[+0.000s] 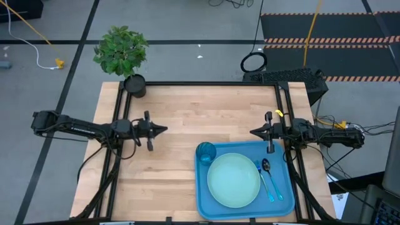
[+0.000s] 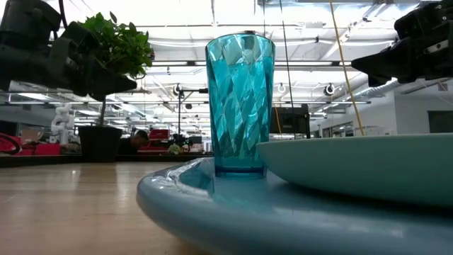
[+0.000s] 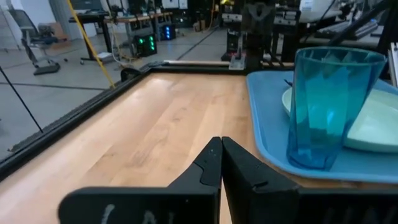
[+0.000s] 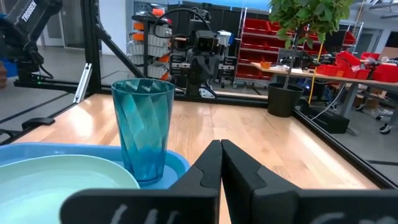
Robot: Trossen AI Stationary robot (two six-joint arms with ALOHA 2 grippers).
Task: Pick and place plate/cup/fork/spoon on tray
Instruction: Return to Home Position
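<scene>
The blue tray (image 1: 287, 200) lies at the table's near right. On it rest the mint-green plate (image 1: 233, 180), the teal cup (image 1: 206, 152) upright at the tray's far left corner, and the fork (image 1: 260, 172) and spoon (image 1: 268, 178) side by side right of the plate. My left gripper (image 1: 164, 129) is shut and empty above the table's left middle. My right gripper (image 1: 253, 132) is shut and empty just beyond the tray's far edge. The cup also shows in the left wrist view (image 3: 329, 106) and the right wrist view (image 4: 143, 127).
A potted plant (image 1: 125, 59) in a black pot stands at the table's far left corner. Bare wood (image 1: 200, 112) lies between the two grippers and across the table's left half.
</scene>
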